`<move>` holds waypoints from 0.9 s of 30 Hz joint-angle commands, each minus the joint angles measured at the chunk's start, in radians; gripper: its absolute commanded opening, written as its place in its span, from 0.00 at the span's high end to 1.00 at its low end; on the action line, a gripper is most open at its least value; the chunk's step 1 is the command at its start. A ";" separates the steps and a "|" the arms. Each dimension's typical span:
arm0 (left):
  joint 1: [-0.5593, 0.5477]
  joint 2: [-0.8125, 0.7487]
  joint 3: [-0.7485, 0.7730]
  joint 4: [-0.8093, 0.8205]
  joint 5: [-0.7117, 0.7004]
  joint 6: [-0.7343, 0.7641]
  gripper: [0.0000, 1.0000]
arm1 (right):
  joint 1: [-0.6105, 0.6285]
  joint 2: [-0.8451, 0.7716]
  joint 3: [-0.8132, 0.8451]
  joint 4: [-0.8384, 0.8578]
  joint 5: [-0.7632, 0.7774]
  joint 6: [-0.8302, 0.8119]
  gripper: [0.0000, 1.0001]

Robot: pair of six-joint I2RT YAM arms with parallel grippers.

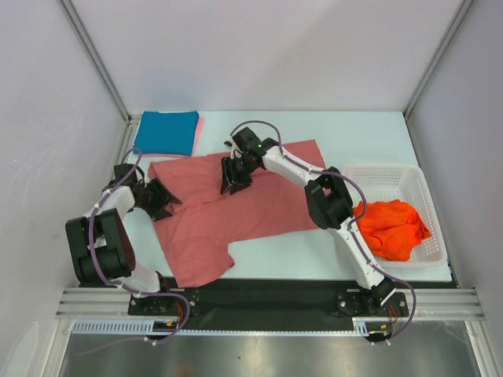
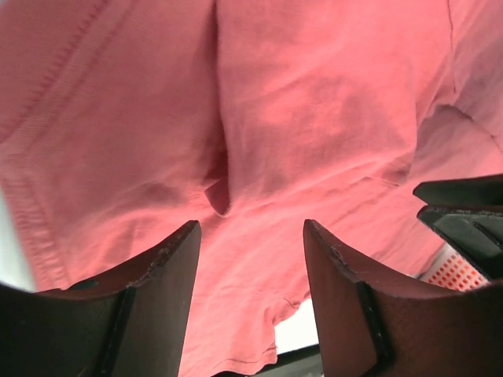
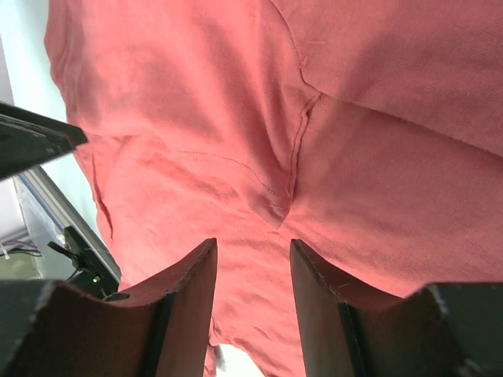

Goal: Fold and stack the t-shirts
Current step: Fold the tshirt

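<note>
The pale table (image 1: 314,126) carries everything. Across its middle lies the dusty salmon-red t-shirt (image 1: 259,208), spread open and mostly flat, with soft creases and one part reaching toward the near edge on the left. Its seams and stitched hem show plainly in both wrist views.

At the right stands the white lattice basket (image 1: 393,174), holding a crumpled bright orange-red t-shirt (image 1: 391,226). In the far left corner a teal-blue t-shirt (image 1: 166,131) sits folded into a neat rectangle. A light pink t-shirt (image 1: 199,133) shows as a thin strip along its right side, seemingly under it.

The left end effector (image 1: 161,200) is down at the salmon shirt's left edge. Its fingers (image 2: 177,259) stand well apart, with only cloth visible beyond the gap and nothing held. The right end effector (image 1: 234,182) is low over the shirt near its middle. Its fingers (image 3: 196,275) are parted by a narrower gap, just short of a small pucker in the fabric by a seam, gripping nothing.
</note>
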 commanded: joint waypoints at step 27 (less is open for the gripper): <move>-0.028 0.069 0.073 0.038 0.072 0.038 0.76 | 0.001 0.067 0.062 0.085 -0.066 0.076 0.93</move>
